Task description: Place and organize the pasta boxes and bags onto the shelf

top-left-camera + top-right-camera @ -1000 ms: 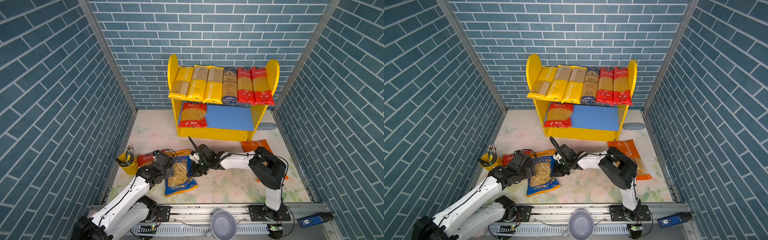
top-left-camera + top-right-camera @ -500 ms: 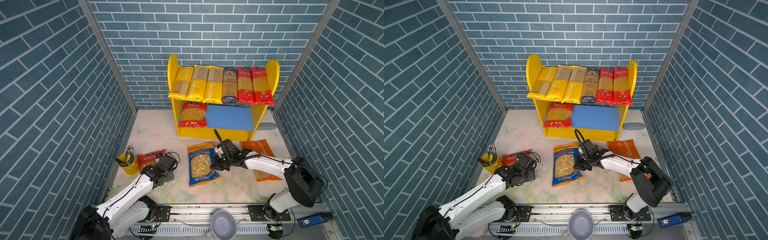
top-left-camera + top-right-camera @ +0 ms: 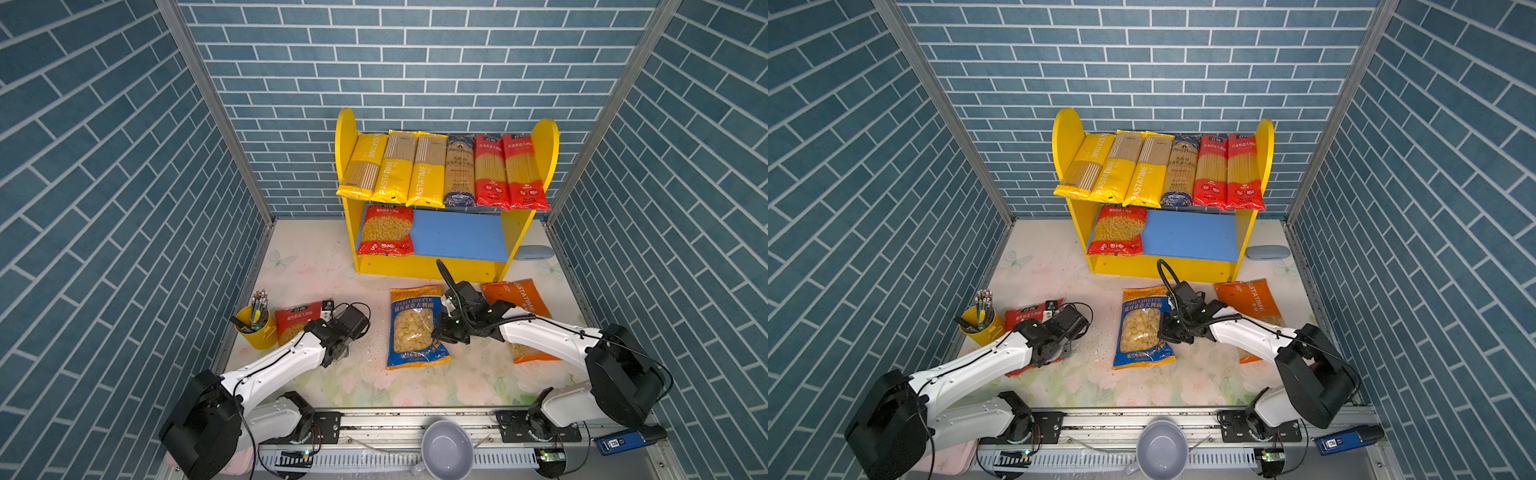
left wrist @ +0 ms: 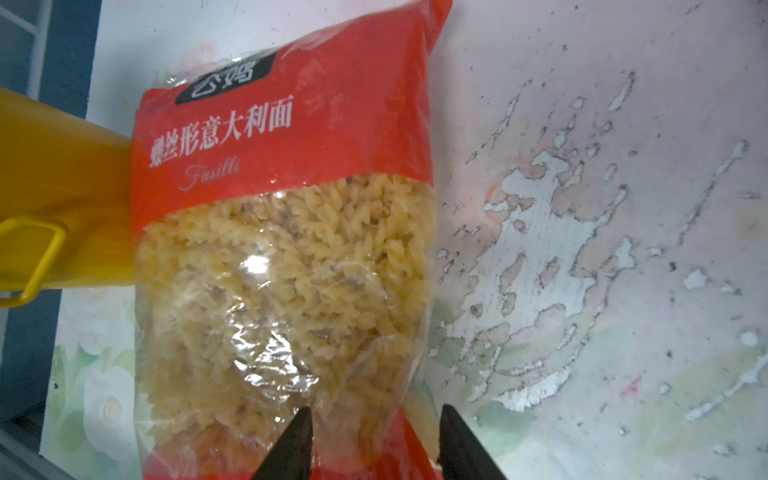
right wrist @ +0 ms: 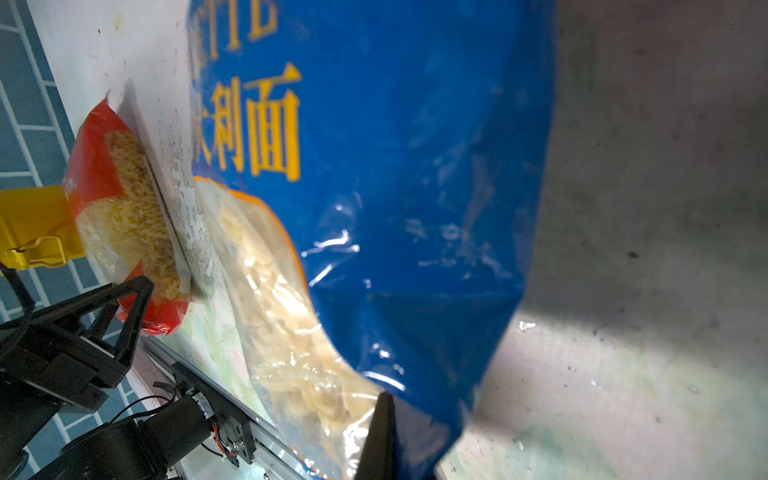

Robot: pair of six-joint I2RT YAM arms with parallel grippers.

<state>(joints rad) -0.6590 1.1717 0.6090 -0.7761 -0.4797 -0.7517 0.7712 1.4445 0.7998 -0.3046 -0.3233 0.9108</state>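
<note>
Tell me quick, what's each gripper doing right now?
Left gripper: astride the red bag, grip cannot be told.
Right gripper: closed on the blue bag.

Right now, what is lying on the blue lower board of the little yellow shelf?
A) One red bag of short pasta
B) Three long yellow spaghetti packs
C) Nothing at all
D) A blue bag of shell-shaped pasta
A: a single red bag of short pasta lies on the blue lower board, at its left end in both top views.
</note>
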